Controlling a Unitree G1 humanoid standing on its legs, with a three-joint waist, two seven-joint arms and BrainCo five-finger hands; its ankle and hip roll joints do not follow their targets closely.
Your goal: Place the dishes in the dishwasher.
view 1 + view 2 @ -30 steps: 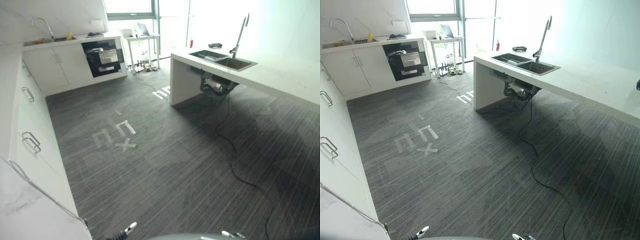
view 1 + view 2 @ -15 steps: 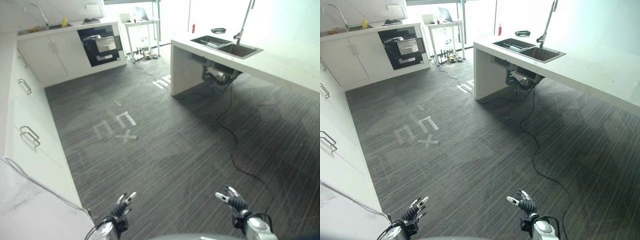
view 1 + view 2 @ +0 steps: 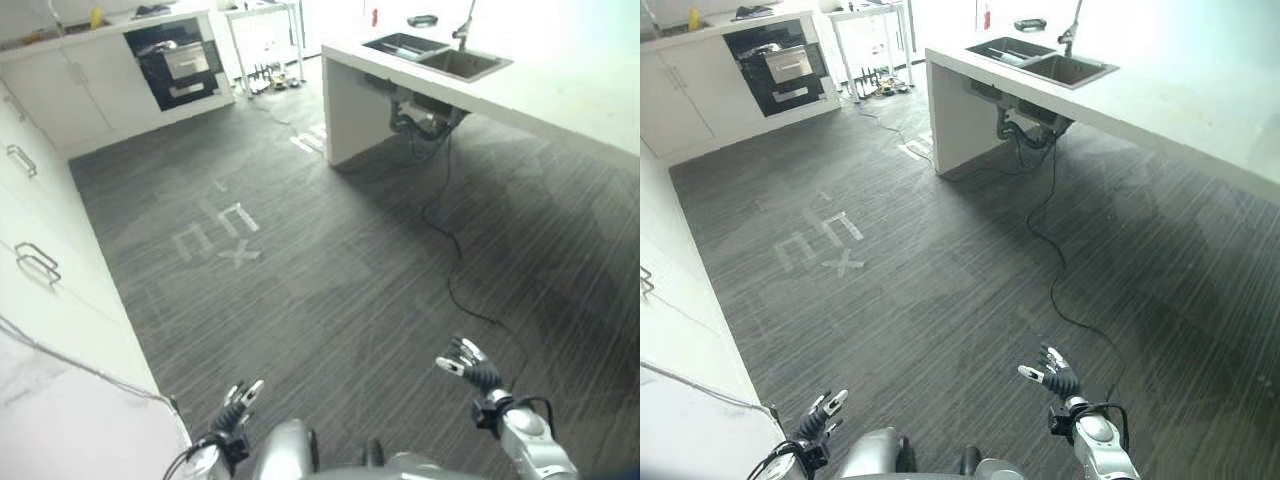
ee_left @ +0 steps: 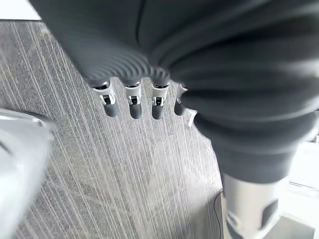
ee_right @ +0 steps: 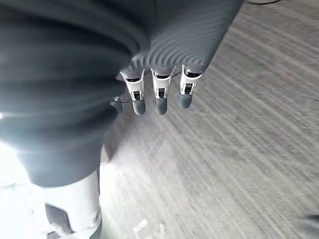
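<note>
A black built-in appliance [image 3: 180, 60] sits in the white cabinets at the far end of the room. A double sink [image 3: 440, 55] with a tall tap is set in the white island counter [image 3: 560, 100] at the far right. My left hand [image 3: 240, 400] hangs low over the dark floor with straight fingers [image 4: 132, 102] and nothing in it. Over the floor further right, my right hand [image 3: 468, 365] is also open, its fingers [image 5: 159, 97] spread and bare. I cannot make out any dishes from here.
White drawers with metal handles [image 3: 30, 260] run along the left wall, with a white counter corner [image 3: 60, 420] beside my left hand. Pale tape marks [image 3: 220, 235] lie on the wide grey floor. A small table [image 3: 865, 15] stands beyond the appliance.
The camera has tilted down, so the whole kitchen has slid up the picture. Both hands have come up into view from the bottom edge, still open.
</note>
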